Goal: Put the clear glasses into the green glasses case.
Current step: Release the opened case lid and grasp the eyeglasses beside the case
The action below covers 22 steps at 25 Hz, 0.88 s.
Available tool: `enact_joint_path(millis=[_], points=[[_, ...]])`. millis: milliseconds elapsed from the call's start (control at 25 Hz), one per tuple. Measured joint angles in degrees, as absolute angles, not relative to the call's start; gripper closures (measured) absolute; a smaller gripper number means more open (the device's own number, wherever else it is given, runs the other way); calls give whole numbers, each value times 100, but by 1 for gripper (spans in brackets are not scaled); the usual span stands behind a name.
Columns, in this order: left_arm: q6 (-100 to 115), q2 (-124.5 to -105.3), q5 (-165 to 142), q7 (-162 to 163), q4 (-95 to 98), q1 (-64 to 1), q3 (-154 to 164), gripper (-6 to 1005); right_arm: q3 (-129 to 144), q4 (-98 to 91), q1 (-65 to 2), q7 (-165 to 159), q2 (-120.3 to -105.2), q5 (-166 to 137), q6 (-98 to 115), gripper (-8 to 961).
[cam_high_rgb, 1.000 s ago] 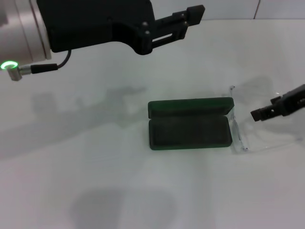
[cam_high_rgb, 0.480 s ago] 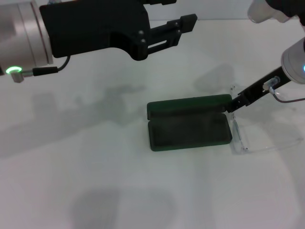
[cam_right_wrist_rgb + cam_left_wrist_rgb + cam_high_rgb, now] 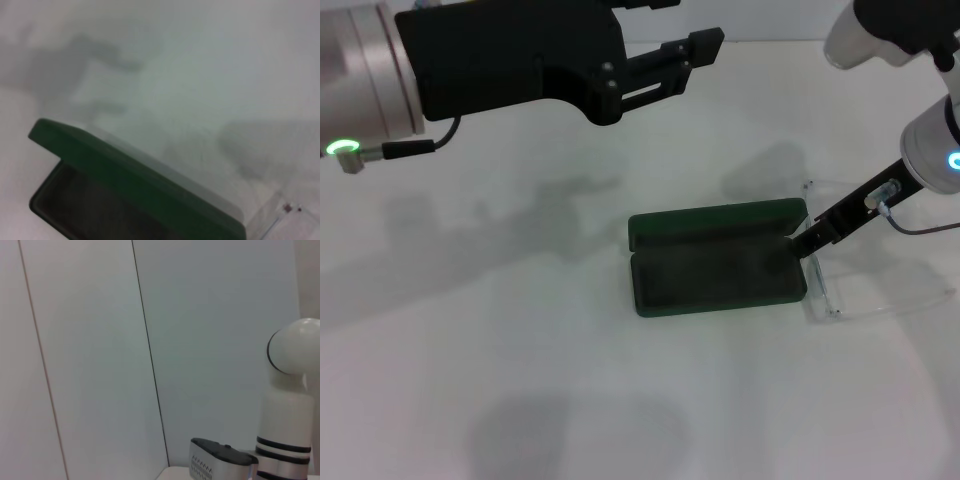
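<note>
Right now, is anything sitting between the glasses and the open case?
Nothing visible. The clear glasses lie right beside the open green case, with the right gripper low over that end. The left gripper is far back.

A pale wall (image 3: 150, 340) fills nearly the whole left wrist view. A thin dark vertical seam (image 3: 150, 355) runs down it, with a fainter seam (image 3: 42, 370) well apart to one side. Against the wall, on the far side of the dark seam, stands a white rounded robot arm segment (image 3: 292, 390) with dark bands near its base. Just beside that segment's base sits a grey housing with a black top (image 3: 220, 462). No hand is visible here.
</note>
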<state>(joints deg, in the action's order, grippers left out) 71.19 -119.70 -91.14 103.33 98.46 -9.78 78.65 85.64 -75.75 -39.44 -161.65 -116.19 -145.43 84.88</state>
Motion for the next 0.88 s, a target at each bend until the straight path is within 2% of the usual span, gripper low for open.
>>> enact_joint_path(millis=[840, 880], points=[[7118, -11974, -8957, 10318, 9550, -974, 7872, 497, 9005, -7098, -3847, -16158, -11599, -14570, 7912, 259], [7119, -11973, -8956, 10318, 9550, -967, 7871, 497, 9005, -7108, -3828, -16130, -11583, -14583, 7955, 298]])
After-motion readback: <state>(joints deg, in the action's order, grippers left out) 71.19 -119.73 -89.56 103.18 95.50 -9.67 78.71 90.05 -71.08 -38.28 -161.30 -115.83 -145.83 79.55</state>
